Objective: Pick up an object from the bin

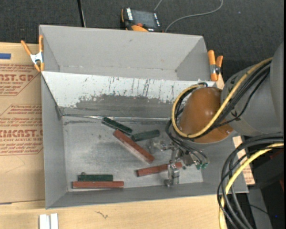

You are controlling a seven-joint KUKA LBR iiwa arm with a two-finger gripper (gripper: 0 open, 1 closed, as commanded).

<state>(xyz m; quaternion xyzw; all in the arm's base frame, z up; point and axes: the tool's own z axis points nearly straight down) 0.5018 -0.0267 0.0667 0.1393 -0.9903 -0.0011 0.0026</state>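
Reddish-brown bar (151,171) right beside my pincer (171,176); can't tell if it's open or gripping, I'd straddle the bar squarely.

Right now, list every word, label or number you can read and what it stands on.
"CAST.GP": large red print, start cut off, on the cardboard sheet left of the bin.
"CAST": large red print lower on that sheet, both ends cut off.
"LL-CAST ACRYLIC SHEET": small line beneath it, probably.
Small slanted lines on the sheet: too small to read.
Bars in the bin: no print visible.
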